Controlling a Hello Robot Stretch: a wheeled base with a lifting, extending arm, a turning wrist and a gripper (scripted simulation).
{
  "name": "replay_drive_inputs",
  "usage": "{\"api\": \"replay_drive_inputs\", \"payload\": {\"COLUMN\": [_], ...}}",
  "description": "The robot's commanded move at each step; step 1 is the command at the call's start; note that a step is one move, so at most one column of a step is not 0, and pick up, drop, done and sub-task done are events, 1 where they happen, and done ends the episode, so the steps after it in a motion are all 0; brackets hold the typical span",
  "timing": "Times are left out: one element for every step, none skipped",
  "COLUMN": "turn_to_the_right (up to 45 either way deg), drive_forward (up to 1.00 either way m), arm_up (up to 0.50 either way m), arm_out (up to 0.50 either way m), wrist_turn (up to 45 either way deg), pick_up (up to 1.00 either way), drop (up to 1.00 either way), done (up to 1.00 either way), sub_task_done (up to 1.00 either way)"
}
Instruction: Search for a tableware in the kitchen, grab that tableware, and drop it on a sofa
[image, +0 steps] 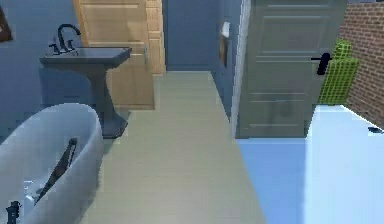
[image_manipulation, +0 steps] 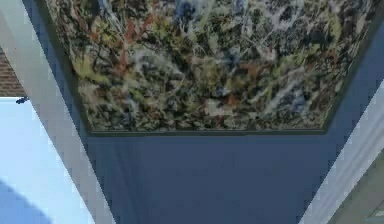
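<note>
Now turn from the dark grey pedestal sink (image: 86, 60), exit past the grey panelled door (image: 285, 70); cannot tell fingers' state.

The forward view looks down a bathroom floor (image: 180, 120) toward a wooden door (image: 115, 40) at 11 o'clock. The arm side view faces a painting (image_manipulation: 200, 60) from very near. The 2 views share a brick wall (image: 368, 45), at 2 o'clock in the first and 9 o'clock in the second (image_manipulation: 6, 75).

We can't read any writing, numbers or signs here. The big speckled painting (image_manipulation: 200, 60) is just paint splatter to us, and there's nothing legible on the grey door (image: 285, 65).
</note>
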Motion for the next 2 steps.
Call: {"api": "replay_drive_inputs", "payload": {"turn_to_the_right": [0.0, 0.0], "drive_forward": [1.0, 1.0], "arm_up": [0.0, 0.0], "arm_out": [0.0, 0.0], "wrist_turn": [0.0, 0.0], "pick_up": [0.0, 0.0], "drop": [0.0, 0.0], "done": [0.0, 0.0], "sub_task_done": [0.0, 0.0]}}
